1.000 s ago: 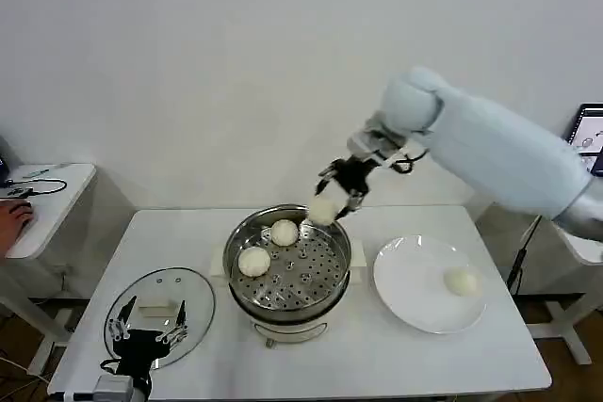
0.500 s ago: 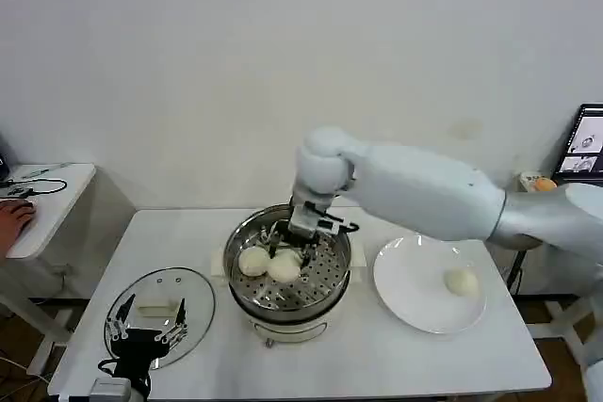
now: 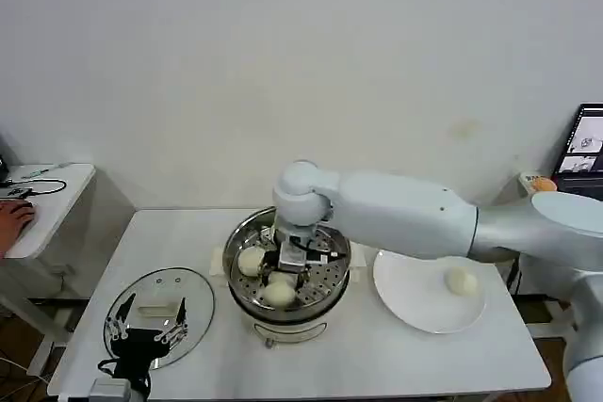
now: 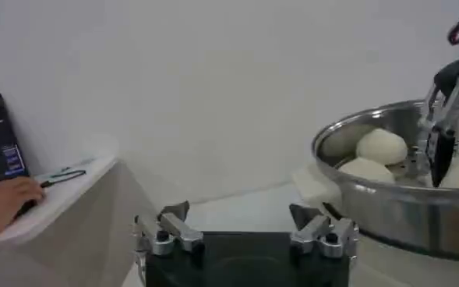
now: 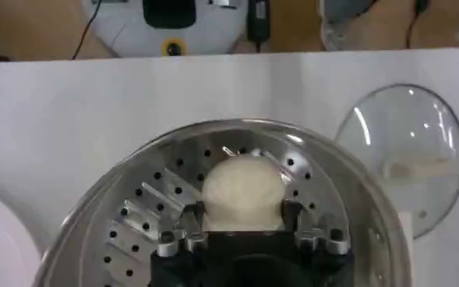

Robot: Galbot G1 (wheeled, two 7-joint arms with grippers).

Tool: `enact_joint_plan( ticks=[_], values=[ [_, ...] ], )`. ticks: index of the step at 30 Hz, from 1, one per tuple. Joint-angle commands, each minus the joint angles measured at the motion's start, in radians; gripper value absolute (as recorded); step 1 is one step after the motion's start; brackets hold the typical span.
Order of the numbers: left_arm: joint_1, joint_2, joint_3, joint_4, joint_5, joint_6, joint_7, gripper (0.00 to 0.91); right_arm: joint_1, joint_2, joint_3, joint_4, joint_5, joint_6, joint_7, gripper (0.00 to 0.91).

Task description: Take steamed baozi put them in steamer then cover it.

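The steamer [image 3: 232, 275] stands mid-table, a shiny steel pot with a perforated tray. My right gripper [image 3: 285, 275] reaches down into it, shut on a cream-white baozi [image 5: 242, 187] that is low over the tray, a finger [image 5: 194, 216] against each side. Another baozi [image 3: 251, 260] lies on the tray's left, and the left wrist view shows two baozi [image 4: 381, 146] side by side in the pot. One more baozi [image 3: 461, 281] sits on the white plate [image 3: 415, 298]. The glass cover [image 3: 155, 298] lies flat at the front left. My left gripper [image 3: 146, 329] hovers open over it.
A side table [image 3: 47, 195] at the far left holds a cable and a laptop, with a person's hand [image 3: 11, 218] resting there. A monitor [image 3: 586, 138] stands at the right edge. Bare tabletop lies in front of the steamer and plate.
My right arm has swung from above the steamer's far rim down into the pot, carrying the baozi to the near side of the tray. The left arm has not moved.
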Motion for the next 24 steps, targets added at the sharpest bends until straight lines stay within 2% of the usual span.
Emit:
enact_joint_plan(
  ticks=[1,2,3,13,20,21,24],
  values=[
    [-0.005,-0.001,0.001,0.006,0.000,-0.001,-0.001,0.907,-0.008,0.004,-0.015,0.034,-0.072,0.017,0.014,0.655],
    [-0.006,-0.001,0.002,0.006,0.000,-0.001,-0.001,0.907,-0.008,0.003,-0.014,0.036,-0.076,0.017,0.013,0.655],
    [-0.007,-0.001,0.003,0.007,0.000,-0.001,-0.001,0.907,-0.008,0.003,-0.014,0.035,-0.070,0.016,0.013,0.907],
    [-0.012,-0.003,0.004,0.015,0.000,-0.001,-0.002,0.907,-0.006,-0.007,-0.013,0.036,-0.068,-0.005,0.042,0.907],
    [-0.022,-0.003,0.010,0.021,0.002,0.000,-0.001,0.907,0.023,-0.041,0.038,-0.010,-0.059,-0.020,0.076,0.907],
    [-0.023,-0.003,0.011,0.019,0.003,0.000,0.000,0.907,0.054,-0.089,0.060,-0.001,-0.046,-0.044,0.113,0.907],
    [-0.023,0.000,0.015,0.020,0.005,0.000,0.000,0.907,0.097,-0.175,0.091,0.043,0.002,-0.099,0.124,0.907]
  ],
)
